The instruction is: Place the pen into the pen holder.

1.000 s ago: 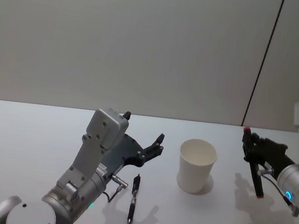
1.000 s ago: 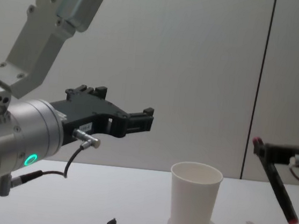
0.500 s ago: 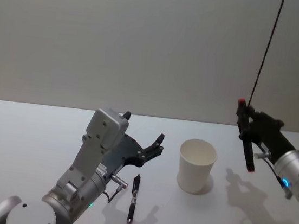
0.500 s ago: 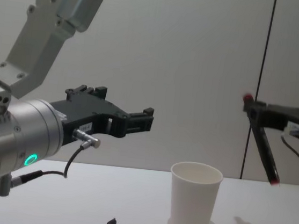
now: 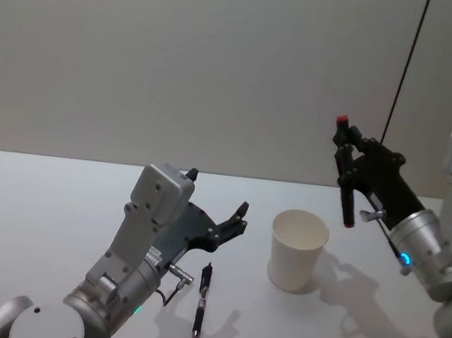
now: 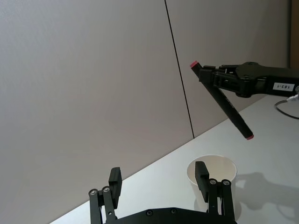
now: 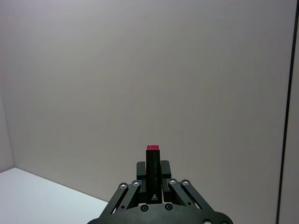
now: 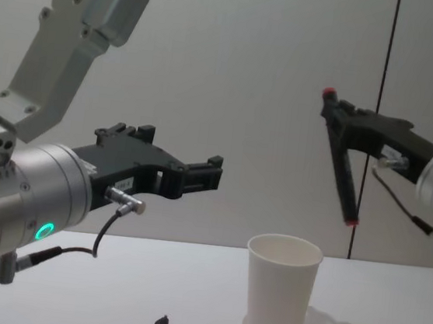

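Over the last second the right gripper (image 5: 346, 147) has swung up and in from the right side of the worktop (image 5: 41, 196), carrying the pen (image 5: 347, 184) from low beside the pen holder (image 5: 293, 264) to high above it. Its fingers are clamped on the pen just below the upper red end, so the black barrel hangs steeply, slightly tilted, with its lower red tip pointing down. In the chest view that tip sits above the cup's rim level and a little to the right of the mouth, so the pen is lifted clear but probably not yet centred. The cup stands upright right of the worktop's middle, nothing touching it. What seems left is a short shift toward the cup's centre, then a lowering and release; the tilt could let the tip catch the rolled rim and tip the light cup. The left gripper (image 6: 158, 182) hovers spread wide on the cup's left, idle, above a second pen (image 5: 201, 302) lying toward the front edge
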